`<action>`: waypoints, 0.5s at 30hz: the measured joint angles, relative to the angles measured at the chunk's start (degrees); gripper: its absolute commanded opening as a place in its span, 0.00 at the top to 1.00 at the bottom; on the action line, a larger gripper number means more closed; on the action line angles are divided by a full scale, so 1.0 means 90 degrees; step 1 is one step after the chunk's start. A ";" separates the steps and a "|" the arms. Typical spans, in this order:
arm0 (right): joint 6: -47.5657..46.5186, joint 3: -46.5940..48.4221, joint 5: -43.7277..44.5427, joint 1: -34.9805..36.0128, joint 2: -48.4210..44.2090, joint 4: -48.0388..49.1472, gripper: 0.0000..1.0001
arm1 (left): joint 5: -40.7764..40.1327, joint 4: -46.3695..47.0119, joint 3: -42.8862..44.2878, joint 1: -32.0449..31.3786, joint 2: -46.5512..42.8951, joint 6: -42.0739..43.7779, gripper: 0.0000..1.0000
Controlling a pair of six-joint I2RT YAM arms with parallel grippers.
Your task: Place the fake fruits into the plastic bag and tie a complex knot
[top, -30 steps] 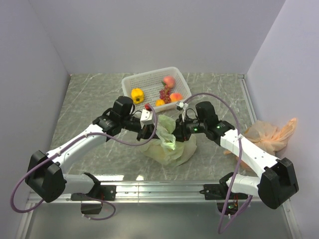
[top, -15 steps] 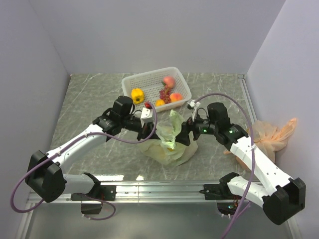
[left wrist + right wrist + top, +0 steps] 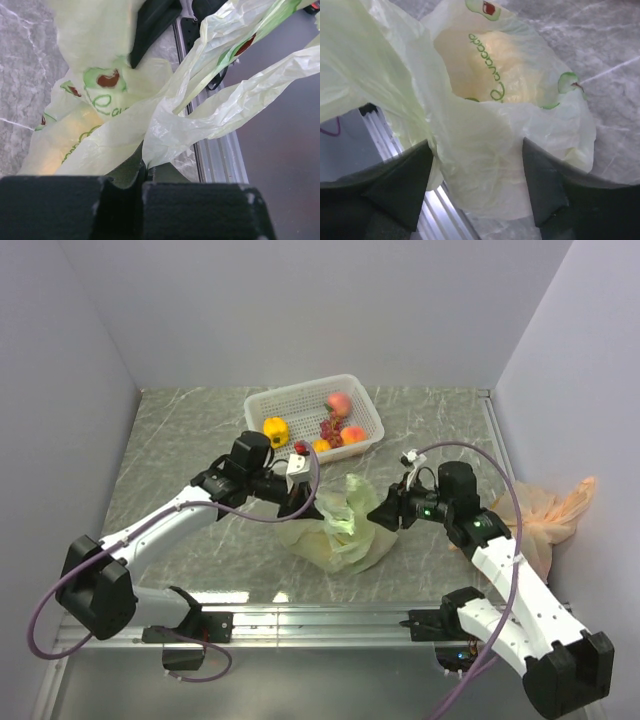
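Note:
The pale green plastic bag [image 3: 335, 532] sits on the table between my arms, its handles [image 3: 350, 490] bunched upward. Something yellow [image 3: 490, 65] shows through its film. My left gripper [image 3: 295, 502] is at the bag's left side, shut on a fold of the bag [image 3: 150, 150]. At the bag's right side my right gripper [image 3: 385, 515] is open, and loose bag film [image 3: 480, 150] lies between its fingers [image 3: 400, 185] without being pinched. More fake fruits [image 3: 338, 403] lie in the white basket [image 3: 300, 398]. No knot shows in any view.
The lattice basket stands at the back centre, with a yellow fruit [image 3: 275, 430] and grapes [image 3: 328, 428] in it and a red fruit [image 3: 300, 448] by its front edge. A peach-orange bag [image 3: 545, 510] lies at the right wall. A metal rail [image 3: 330, 618] runs along the near edge.
My right gripper opened, let go of the bag's handle and drew back to the right. The handle now stands loose. The left gripper has kept its grip and barely moved.

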 measured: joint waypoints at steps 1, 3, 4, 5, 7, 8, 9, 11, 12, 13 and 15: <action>0.0066 -0.0119 -0.0056 0.0002 -0.0107 0.0155 0.70 | 0.0000 -0.0002 0.0019 0.0000 0.0027 -0.0010 0.99; 0.0187 -0.0272 -0.0177 0.0017 -0.0170 0.0486 0.90 | -0.0010 -0.0049 0.0136 -0.0012 0.0119 -0.0046 0.99; 0.0262 -0.0287 -0.0233 0.0032 -0.0117 0.0602 0.94 | -0.0012 -0.0075 0.0202 -0.0019 0.0165 -0.0053 1.00; 0.0308 -0.0284 -0.0277 0.0044 -0.0034 0.0704 1.00 | -0.0027 -0.0151 0.0308 -0.0039 0.0240 -0.0078 1.00; 0.0323 -0.0231 -0.0352 0.0078 0.0260 0.0906 1.00 | -0.0066 -0.0294 0.0510 -0.0104 0.0376 -0.0095 0.99; 0.0333 -0.0197 -0.0386 0.0095 0.0410 0.0979 1.00 | -0.0087 -0.0357 0.0597 -0.0136 0.0435 -0.0097 1.00; 0.0333 -0.0151 -0.0410 0.0112 0.0549 0.1018 1.00 | -0.0114 -0.0420 0.0685 -0.0180 0.0503 -0.0097 0.99; 0.0323 -0.0053 -0.0474 0.0182 0.0750 0.1086 1.00 | -0.0192 -0.0488 0.0831 -0.0265 0.0629 -0.0134 0.99; 0.0301 -0.0002 -0.0512 0.0233 0.0809 0.1105 1.00 | -0.0245 -0.0495 0.0884 -0.0301 0.0697 -0.0175 0.99; 0.0277 0.0027 -0.0549 0.0274 0.0833 0.1134 1.00 | -0.0289 -0.0495 0.0925 -0.0323 0.0755 -0.0282 1.00; 0.0182 0.0087 -0.0663 0.0374 0.0840 0.1149 0.97 | -0.0359 -0.0491 0.1015 -0.0352 0.0916 -0.0483 0.99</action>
